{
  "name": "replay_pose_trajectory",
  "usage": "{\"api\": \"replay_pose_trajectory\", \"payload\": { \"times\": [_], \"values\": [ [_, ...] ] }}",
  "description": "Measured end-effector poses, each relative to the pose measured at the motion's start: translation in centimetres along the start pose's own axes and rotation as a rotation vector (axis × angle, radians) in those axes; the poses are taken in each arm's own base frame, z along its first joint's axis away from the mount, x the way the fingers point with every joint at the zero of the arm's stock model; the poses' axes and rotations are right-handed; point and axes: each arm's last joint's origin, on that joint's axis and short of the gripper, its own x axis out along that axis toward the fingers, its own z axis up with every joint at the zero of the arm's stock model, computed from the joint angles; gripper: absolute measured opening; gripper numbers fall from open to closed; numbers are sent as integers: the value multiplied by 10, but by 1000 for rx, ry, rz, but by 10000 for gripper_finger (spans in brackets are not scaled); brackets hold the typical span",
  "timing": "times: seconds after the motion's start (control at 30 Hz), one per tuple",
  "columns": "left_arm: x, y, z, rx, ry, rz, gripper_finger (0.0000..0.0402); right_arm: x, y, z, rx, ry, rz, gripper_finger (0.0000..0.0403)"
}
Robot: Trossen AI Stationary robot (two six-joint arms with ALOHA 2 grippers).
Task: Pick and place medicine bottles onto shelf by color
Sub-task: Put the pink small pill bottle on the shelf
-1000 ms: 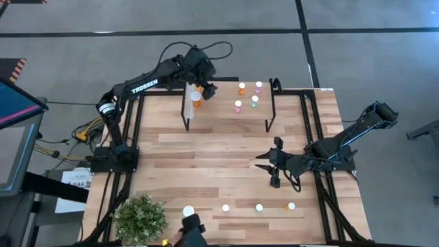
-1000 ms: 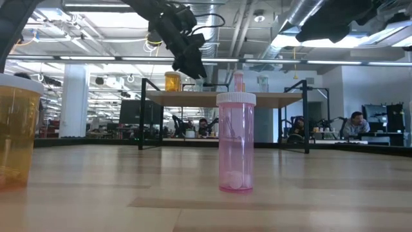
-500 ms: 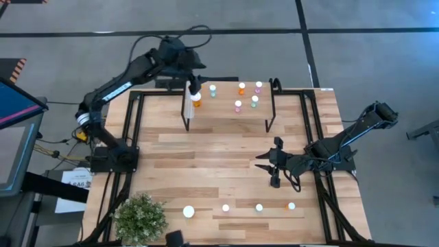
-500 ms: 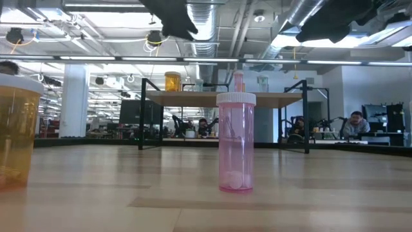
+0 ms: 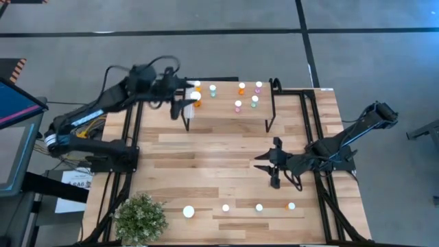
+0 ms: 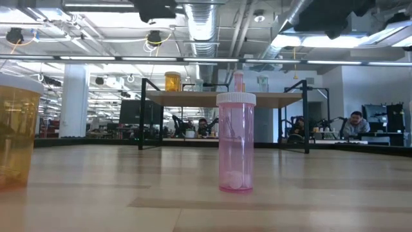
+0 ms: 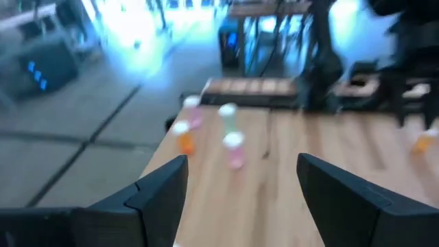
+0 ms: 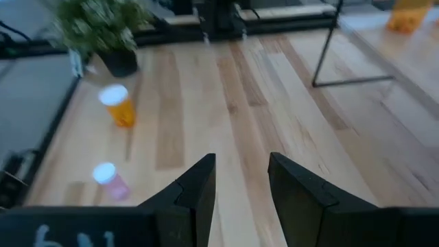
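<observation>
The big light-wood plank worktop (image 5: 219,154) fills the overhead view, ringed by a black metal frame. At its far edge stands the low shelf (image 5: 230,110), light wood top on thin black legs, a pale strip at its left end.

Left arm next: it reaches in from the left, and the left end effector (image 5: 184,96) hovers just off the shelf's left end, fingers spread wide with nothing between them. The right arm sits folded low over the right half of the worktop, and the right end effector (image 5: 264,162) points left, fingers partly apart, gripping nothing.

A small green potted plant (image 5: 140,217) sits at the near left corner.

Now the medicine bottles. On the shelf: 1 larger orange bottle (image 5: 197,97) at the left end, close to the left end effector, with a small white-capped bottle just behind it. Right of those come a green one (image 5: 212,90), a small orange one (image 5: 241,88), 2 pink ones (image 5: 258,86) and another green.

Along the near edge stand 4 more: a larger orange bottle (image 5: 188,212), a pink bottle (image 6: 235,142) upright, then a green and a small orange.

Writing can be partly read on a white paper sign by the frame's left edge.
</observation>
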Motion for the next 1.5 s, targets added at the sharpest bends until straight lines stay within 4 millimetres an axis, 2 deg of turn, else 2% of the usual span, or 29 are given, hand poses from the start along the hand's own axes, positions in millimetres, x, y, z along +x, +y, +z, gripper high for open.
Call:
{"api": "replay_pose_trajectory", "payload": {
  "times": [0.23, 0.47, 0.57, 0.67, 0.87, 1.0, 1.2, 1.5],
  "values": [
    [-11, -52, -34, -15, -300, -158, 261, -6, 6, 17, 22, -18, 101, 156],
    [2, -93, -79, -19, -412, -256, 261, -14, 19, 4, 129, 108, 244, 156],
    [7, -104, -91, -25, -428, -243, 261, -21, 27, -1, 175, 146, 273, 156],
    [11, -110, -95, -19, -449, -253, 261, -27, 35, -3, 229, 153, 313, 156],
    [17, -115, -98, -8, -436, -267, 261, -34, 48, 5, 247, 41, 376, 156],
    [20, -116, -99, -1, -422, -264, 261, -20, 54, 2, 169, 6, 335, 156],
    [21, -116, -101, -2, -403, -274, 261, 19, 66, -6, 145, 30, 369, 160],
    [22, -117, -104, -6, -378, -276, 261, 67, 97, -8, 2, 60, 357, 185]
  ]
}}
